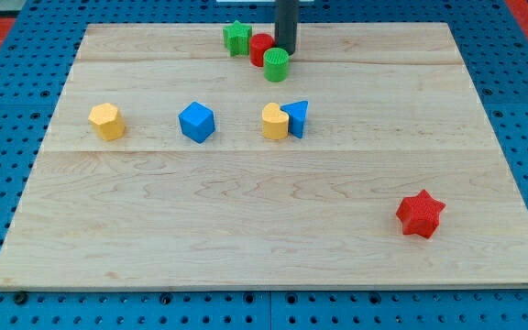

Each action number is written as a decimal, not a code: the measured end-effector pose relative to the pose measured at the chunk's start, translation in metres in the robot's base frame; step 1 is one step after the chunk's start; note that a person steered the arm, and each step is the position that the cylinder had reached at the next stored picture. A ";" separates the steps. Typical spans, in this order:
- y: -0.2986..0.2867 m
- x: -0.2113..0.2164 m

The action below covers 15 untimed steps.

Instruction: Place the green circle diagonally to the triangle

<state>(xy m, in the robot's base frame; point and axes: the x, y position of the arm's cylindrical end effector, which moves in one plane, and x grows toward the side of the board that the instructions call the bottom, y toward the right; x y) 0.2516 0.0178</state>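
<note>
The green circle [277,65] is a short green cylinder near the view's top centre of the wooden board [264,229]. It touches a red cylinder [261,49] on its upper left. The blue triangle [297,117] lies below it, near the board's middle, touching a yellow block [275,121] on its left. My tip [286,53] comes down from the view's top and stands just above and right of the green circle, touching or nearly touching it, right of the red cylinder.
A green star [237,38] sits left of the red cylinder. A blue cube [196,122] and a yellow hexagon block [106,121] lie in the left half. A red star [420,214] lies at the lower right.
</note>
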 end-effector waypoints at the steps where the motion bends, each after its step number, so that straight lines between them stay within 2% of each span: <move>1: -0.023 0.009; 2: -0.043 0.026; 3: 0.032 0.049; 6: 0.067 0.121; 8: 0.101 0.112; 9: 0.133 0.150; 10: 0.137 0.181; 11: 0.140 0.170; 13: 0.177 0.177; 15: 0.181 0.207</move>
<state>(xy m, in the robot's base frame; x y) 0.4589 0.1992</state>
